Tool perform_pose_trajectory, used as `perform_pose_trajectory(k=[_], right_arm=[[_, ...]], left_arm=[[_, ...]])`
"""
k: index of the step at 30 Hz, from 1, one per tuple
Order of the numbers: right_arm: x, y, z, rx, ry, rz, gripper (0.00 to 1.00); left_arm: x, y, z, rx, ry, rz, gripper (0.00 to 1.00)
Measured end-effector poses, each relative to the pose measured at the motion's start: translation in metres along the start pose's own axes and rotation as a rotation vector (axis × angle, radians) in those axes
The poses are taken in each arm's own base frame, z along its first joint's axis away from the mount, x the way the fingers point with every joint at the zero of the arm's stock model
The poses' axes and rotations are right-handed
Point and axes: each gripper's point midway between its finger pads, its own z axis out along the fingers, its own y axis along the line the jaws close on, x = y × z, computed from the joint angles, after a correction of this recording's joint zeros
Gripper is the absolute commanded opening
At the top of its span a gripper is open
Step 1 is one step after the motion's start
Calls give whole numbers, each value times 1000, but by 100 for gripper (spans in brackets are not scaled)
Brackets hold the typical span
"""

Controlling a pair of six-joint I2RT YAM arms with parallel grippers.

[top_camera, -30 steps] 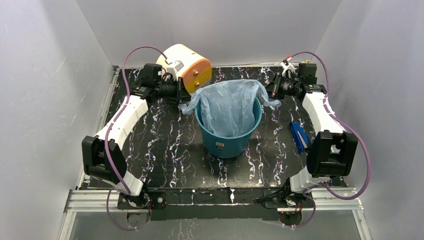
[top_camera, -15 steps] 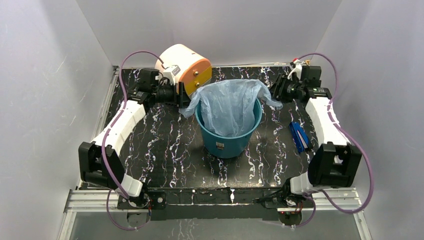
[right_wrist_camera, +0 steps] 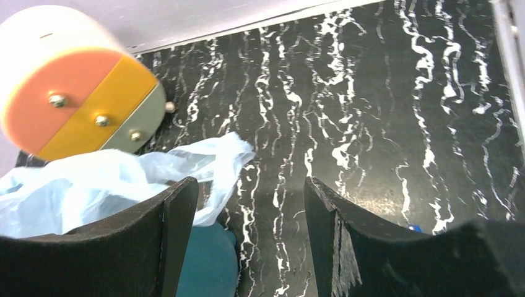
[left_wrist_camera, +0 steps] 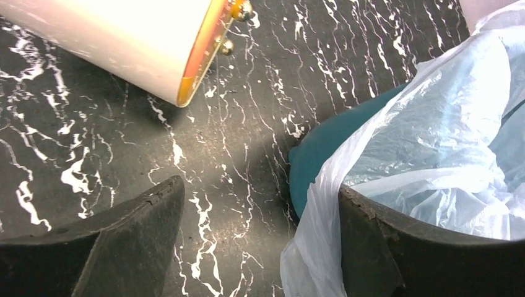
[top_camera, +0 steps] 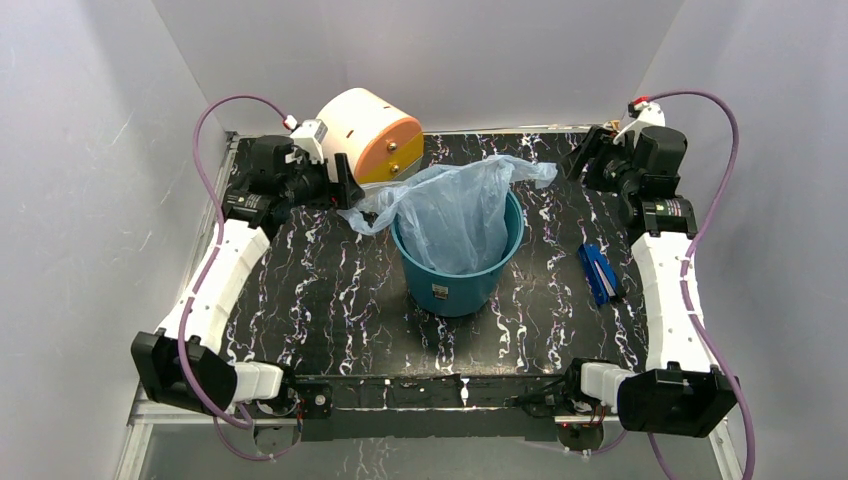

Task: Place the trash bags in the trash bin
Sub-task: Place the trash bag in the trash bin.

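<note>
teal plastic nearest us: the trash bin [top_camera: 457,285] stands upright with the trash bag [top_camera: 455,215] sunk inside it. we judge the job mostly done, with only the loose corners over the left and far-right rim left to tuck. beyond, the left gripper [left_wrist_camera: 260,241] and right gripper [right_wrist_camera: 251,229] both gape, holding nothing. the drum box [top_camera: 370,135] crowds the far left — the right side offers more room.

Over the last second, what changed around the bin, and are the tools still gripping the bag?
Both tools opened and let go of the trash bag. The left tool drew back leftward, the right tool toward the far right corner. The bag's freed edges slackened over the rim. Unchanged: the trash bin with the bag inside, the drum-shaped box, the small blue object.
</note>
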Motion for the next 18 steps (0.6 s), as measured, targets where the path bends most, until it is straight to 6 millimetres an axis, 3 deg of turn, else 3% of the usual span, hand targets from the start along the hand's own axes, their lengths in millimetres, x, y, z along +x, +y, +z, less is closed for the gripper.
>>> perform_pose_trajectory(k=[3, 8, 10, 14, 18], right_arm=[[-3, 16, -4, -89, -5, -26, 70], [-10, 61, -24, -345, -37, -115, 71], [-11, 69, -28, -385, -41, -122, 72], [-9, 56, -14, -295, -13, -8, 74], [6, 41, 15, -225, 72, 137, 75]], left_arm=[[-5, 4, -6, -31, -23, 0, 81], [-7, 11, -11, -82, -35, -6, 82], [-6, 15, -13, -106, -33, -11, 84], [-10, 17, -19, -123, -45, -21, 88], [-20, 1, -25, -56, -59, -31, 88]])
